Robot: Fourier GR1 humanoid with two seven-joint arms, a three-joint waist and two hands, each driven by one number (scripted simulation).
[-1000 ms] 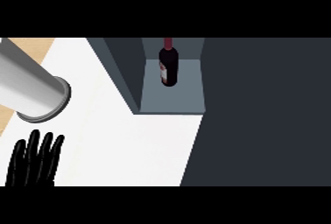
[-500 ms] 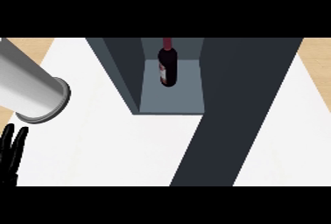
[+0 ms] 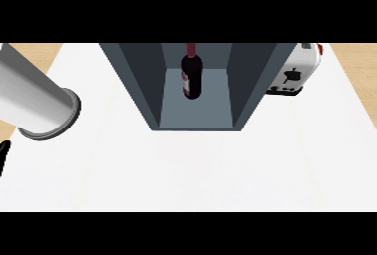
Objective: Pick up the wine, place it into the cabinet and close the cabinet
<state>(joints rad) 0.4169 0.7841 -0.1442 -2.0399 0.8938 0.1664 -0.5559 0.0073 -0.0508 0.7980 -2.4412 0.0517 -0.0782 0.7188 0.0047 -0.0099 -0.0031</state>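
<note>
A white toaster [image 3: 296, 69] stands on the white counter [image 3: 221, 169] at the upper right, just beside the right wall of the dark grey cabinet [image 3: 143, 84], and partly hidden behind that wall. Wooden floor shows past the counter's edges at both upper corners. A thick grey cylinder stands at the left edge on the counter's left part, its round end lying just left of the cabinet's left wall without touching it. The cabinet sits at the top centre with its front open toward the viewer, and nothing stands between the opening and the bare counter before it. The wine bottle [image 3: 191, 74] is inside the cabinet, upright on its floor, about midway between the two side walls. The left hand [image 3: 3, 152] shows only as a black sliver at the left edge, well apart from the bottle; whether its fingers are straight or curled cannot be told. The right hand is out of sight.
</note>
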